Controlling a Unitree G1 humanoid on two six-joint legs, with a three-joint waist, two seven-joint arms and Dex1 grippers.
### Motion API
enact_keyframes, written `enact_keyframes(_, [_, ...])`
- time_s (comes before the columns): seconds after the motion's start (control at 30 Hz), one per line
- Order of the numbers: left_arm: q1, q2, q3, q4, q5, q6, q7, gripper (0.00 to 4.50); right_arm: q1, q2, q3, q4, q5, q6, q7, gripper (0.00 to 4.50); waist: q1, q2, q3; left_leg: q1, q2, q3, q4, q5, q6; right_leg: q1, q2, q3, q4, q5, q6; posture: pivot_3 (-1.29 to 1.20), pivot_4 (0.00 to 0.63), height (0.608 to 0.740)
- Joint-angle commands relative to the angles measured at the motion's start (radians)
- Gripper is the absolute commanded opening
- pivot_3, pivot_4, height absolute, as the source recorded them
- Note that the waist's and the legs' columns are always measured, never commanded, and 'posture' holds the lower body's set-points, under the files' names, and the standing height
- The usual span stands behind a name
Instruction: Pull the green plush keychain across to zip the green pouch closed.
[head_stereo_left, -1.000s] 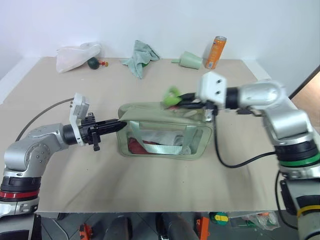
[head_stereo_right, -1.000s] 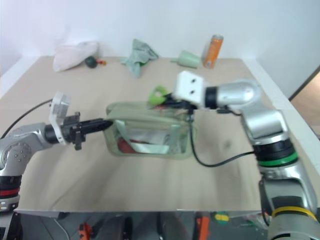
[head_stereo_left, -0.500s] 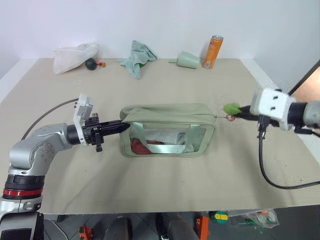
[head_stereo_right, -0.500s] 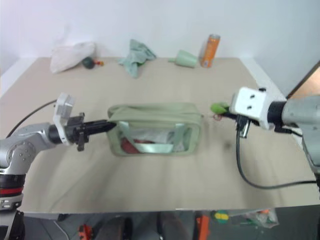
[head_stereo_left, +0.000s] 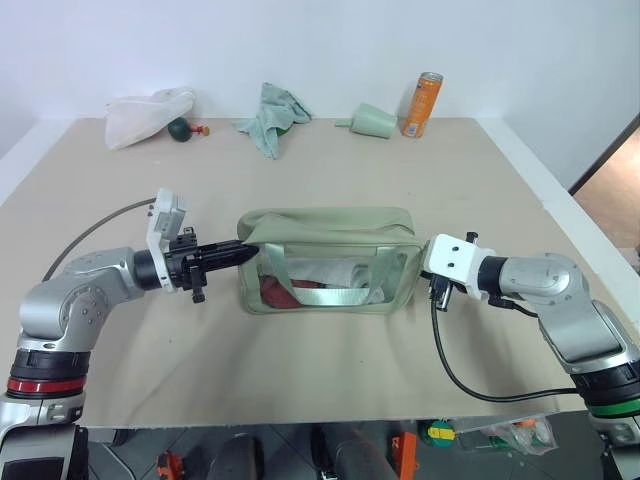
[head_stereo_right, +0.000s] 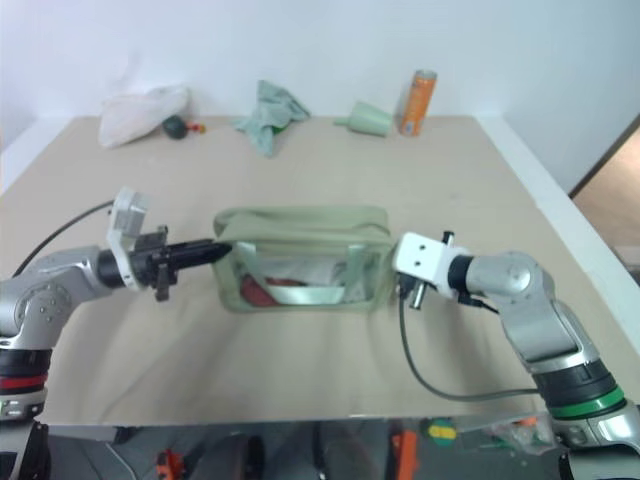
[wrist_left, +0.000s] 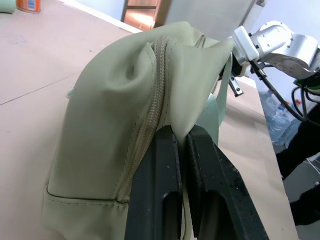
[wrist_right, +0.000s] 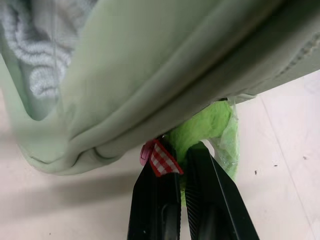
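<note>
The green pouch (head_stereo_left: 330, 258) lies mid-table, pale sage with a clear front panel and a webbing strap. The zipper (wrist_left: 150, 110) along its top looks closed. My left gripper (head_stereo_left: 238, 254) is shut on a pinch of fabric at the pouch's left end, and its black fingers (wrist_left: 165, 165) clamp the fold beside the zipper. My right gripper (wrist_right: 181, 155) sits low against the pouch's right end, shut on the green plush keychain (wrist_right: 207, 124), with the red-checked link (wrist_right: 161, 159) beside one finger. In the head views the white wrist housing (head_stereo_left: 450, 258) hides the keychain.
Along the far edge stand an orange can (head_stereo_left: 424, 104), a pale green cone cup (head_stereo_left: 375, 121), a teal rag (head_stereo_left: 272, 112), a white bag (head_stereo_left: 150, 112) and a dark green round toy (head_stereo_left: 182, 127). The table's right edge (head_stereo_left: 560, 210) runs close behind my right arm.
My right gripper carried the keychain from above the pouch's top middle out past its right end, then dropped down against that end. The pouch top went from gaping to flat. The left gripper held still.
</note>
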Motion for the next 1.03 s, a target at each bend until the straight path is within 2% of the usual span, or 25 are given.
enact_keyframes(0.03, [-0.001,0.002,0.037,0.011,-0.004,0.008,0.027,0.00,-0.017,-0.023,-0.071,0.009,0.056,0.017,0.036,0.98,0.000,0.000,0.000,0.000,0.000,0.000,0.000,0.000,0.000,0.000,0.000,0.000,0.000,0.000,0.000,0.00,0.150,0.740])
enact_keyframes(0.27, [-0.019,-0.001,0.054,0.031,-0.018,0.026,0.055,0.00,-0.016,-0.016,-0.216,0.003,0.214,0.112,0.067,3.40,0.000,0.000,0.000,-0.001,0.000,-0.001,-0.001,0.000,0.000,0.000,0.001,0.000,0.000,0.000,0.000,0.00,0.150,0.740])
enact_keyframes(0.3, [-0.026,-0.002,0.060,0.038,-0.026,0.037,0.063,0.78,-0.017,-0.018,-0.229,0.007,0.223,0.120,0.062,3.75,0.001,0.000,0.000,-0.001,0.000,-0.001,-0.001,0.000,0.000,0.000,0.000,0.000,0.000,0.000,0.000,0.00,0.150,0.740])
enact_keyframes(0.37, [-0.039,-0.003,0.084,0.047,-0.052,0.053,0.072,1.40,-0.019,-0.020,-0.274,0.020,0.242,0.132,0.039,4.44,0.001,0.000,0.000,-0.001,0.000,-0.001,0.000,0.000,0.000,0.000,0.000,0.000,0.000,0.000,0.000,0.00,0.150,0.740])
enact_keyframes(0.57, [-0.031,0.014,0.161,-0.037,-0.138,0.103,0.101,3.41,0.006,-0.043,-0.395,0.022,0.391,0.236,0.096,4.50,0.001,0.000,0.000,-0.002,0.000,-0.001,0.000,0.000,0.000,-0.001,0.000,-0.001,0.000,0.000,0.000,0.00,0.150,0.740])
enact_keyframes(0.7, [0.023,0.087,0.182,-0.054,-0.147,0.152,0.077,3.41,0.034,-0.078,-0.497,0.012,0.502,0.330,0.138,4.50,0.000,0.000,0.000,-0.002,0.000,-0.001,-0.001,0.000,0.000,-0.001,0.000,0.000,-0.001,0.000,0.000,0.00,0.150,0.740])
enact_keyframes(0.87, [0.120,0.164,0.275,0.070,-0.099,0.104,0.066,3.41,0.148,-0.108,-0.627,-0.025,0.595,0.385,0.177,4.50,0.001,0.000,0.000,-0.001,0.000,-0.002,-0.001,-0.001,0.000,-0.001,0.000,-0.001,-0.001,-0.001,-0.002,0.00,0.150,0.740])
enact_keyframes(1.03, [0.156,0.171,0.336,0.198,-0.071,0.067,0.081,3.41,0.238,-0.101,-0.680,-0.086,0.631,0.412,0.158,4.50,0.001,0.000,0.000,-0.001,0.000,-0.002,-0.001,0.000,0.000,0.000,0.000,-0.002,0.000,-0.001,-0.001,0.00,0.150,0.740])
